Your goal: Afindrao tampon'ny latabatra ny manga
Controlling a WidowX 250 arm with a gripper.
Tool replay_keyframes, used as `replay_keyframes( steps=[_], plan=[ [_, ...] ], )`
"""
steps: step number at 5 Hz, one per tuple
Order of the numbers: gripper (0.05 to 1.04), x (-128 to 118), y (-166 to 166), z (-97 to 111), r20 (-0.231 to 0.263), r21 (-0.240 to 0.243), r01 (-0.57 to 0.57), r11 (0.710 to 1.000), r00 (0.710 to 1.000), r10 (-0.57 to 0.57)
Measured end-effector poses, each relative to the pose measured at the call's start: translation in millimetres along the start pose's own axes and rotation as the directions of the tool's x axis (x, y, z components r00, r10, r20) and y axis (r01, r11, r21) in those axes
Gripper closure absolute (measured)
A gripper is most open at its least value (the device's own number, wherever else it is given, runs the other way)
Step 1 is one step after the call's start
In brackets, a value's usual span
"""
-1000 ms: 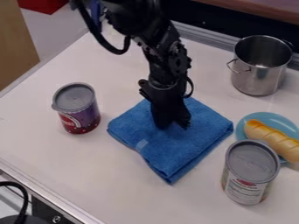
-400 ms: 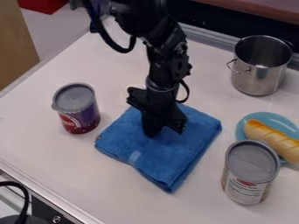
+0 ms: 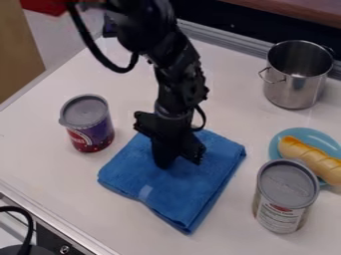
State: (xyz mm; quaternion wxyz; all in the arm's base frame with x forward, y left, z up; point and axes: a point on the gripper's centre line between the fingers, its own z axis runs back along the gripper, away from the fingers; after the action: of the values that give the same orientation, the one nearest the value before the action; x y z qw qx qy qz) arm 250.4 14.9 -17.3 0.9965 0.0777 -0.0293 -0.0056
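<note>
Blue cloth, folded into a thick, roughly square pad, lies flat near the middle of the white worktop. Its 4 corners point roughly toward the top, right, bottom and left of the camera view; a small pale tag shows near its lower-left side. The black arm enters from the top edge of the view and slants down over the worktop. Its gripper points downward, the tip end against the upper part of the cloth. Whether the end effector is wide, narrow or holding a fold of the cloth cannot be told.

Left of the cloth, near the worktop's upper-left edge, stands 1 upright can with a grey lid and a purple and red label. Toward the worktop's far edge, at upper right, stands 1 open steel pot with wire handles. Right of the cloth, 1 light-blue plate bears a golden-brown bread roll. Just below and left of the plate stands a 2nd can, upright, with a grey top and a pale label; whether it touches the plate cannot be told.
</note>
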Motion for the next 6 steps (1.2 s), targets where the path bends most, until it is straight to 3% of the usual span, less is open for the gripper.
replay_keyframes(
  steps=[2,4,6],
  plan=[
    [1.031,-28.2,-1.2,3.1,-0.015,-0.006,-0.035,0.999,0.999,0.035],
    [1.031,-46.8,-1.2,5.8,0.009,0.004,-0.035,0.999,0.999,0.035],
    [1.018,-37.2,0.1,9.8,0.029,0.006,-0.049,0.999,0.998,0.049]
  ],
)
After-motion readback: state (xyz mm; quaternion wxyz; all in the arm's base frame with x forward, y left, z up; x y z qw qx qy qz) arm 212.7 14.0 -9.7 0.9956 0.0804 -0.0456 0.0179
